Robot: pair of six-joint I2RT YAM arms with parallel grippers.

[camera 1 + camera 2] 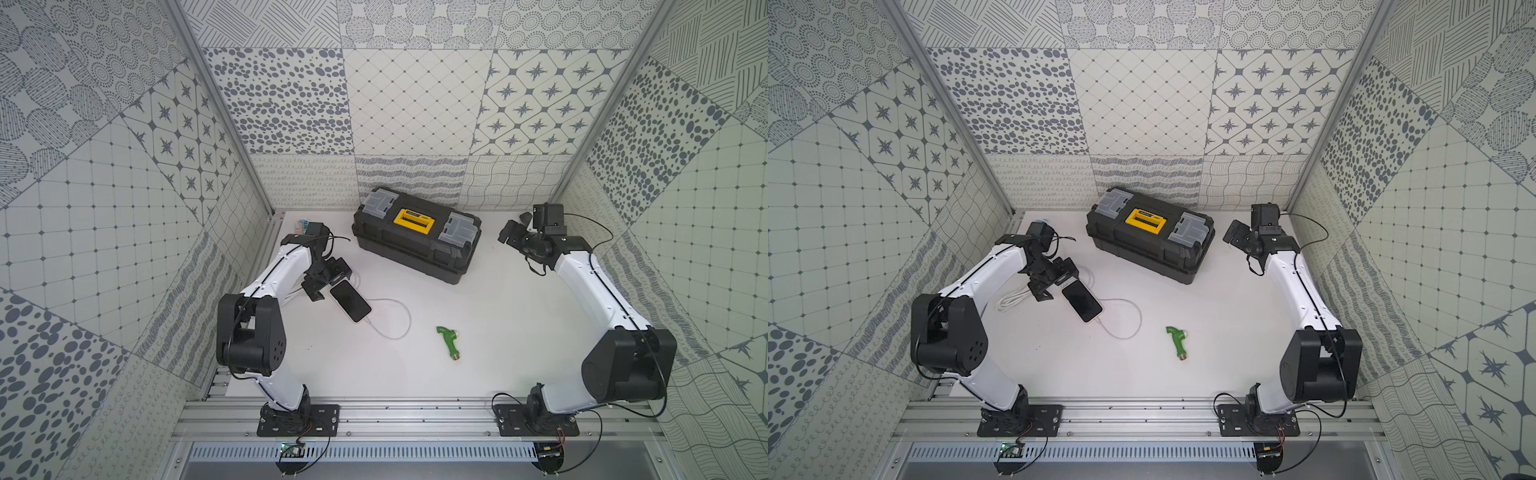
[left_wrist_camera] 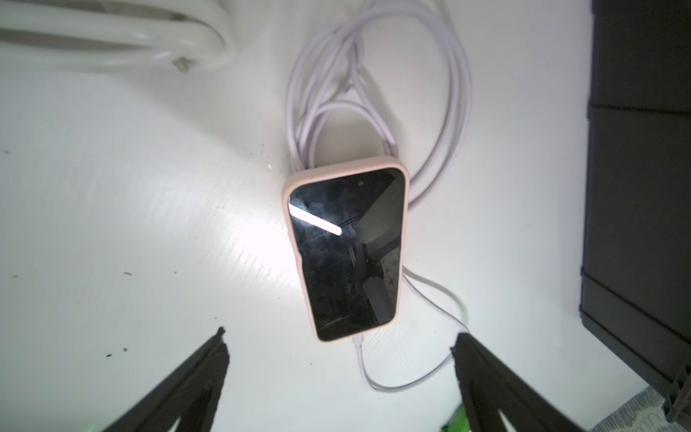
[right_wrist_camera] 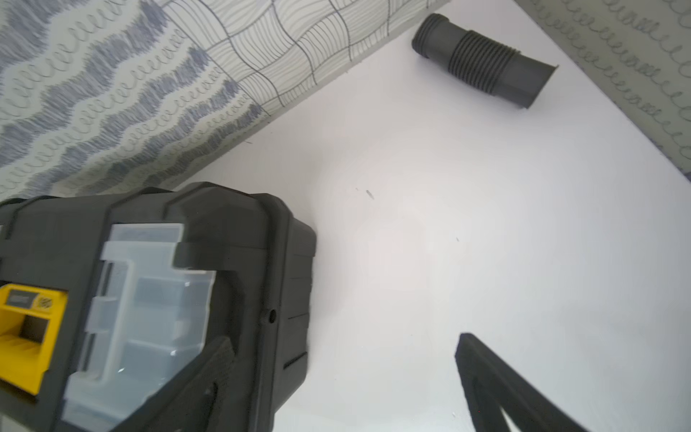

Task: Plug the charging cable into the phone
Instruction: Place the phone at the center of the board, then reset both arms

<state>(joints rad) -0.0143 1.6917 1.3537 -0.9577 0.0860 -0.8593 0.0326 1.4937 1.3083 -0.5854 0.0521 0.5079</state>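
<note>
Phone (image 2: 346, 254) flat on desk (image 2: 149, 224), screen up, charging cable (image 2: 411, 385) plug meeting its bottom edge. Left gripper (image 2: 341, 333) wide, empty, above it. Right gripper (image 3: 344, 338) wide, empty.

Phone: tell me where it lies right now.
In both top views the phone lies screen up on the left of the table, just under the open left claw, the charging cable meeting its near end.
</note>
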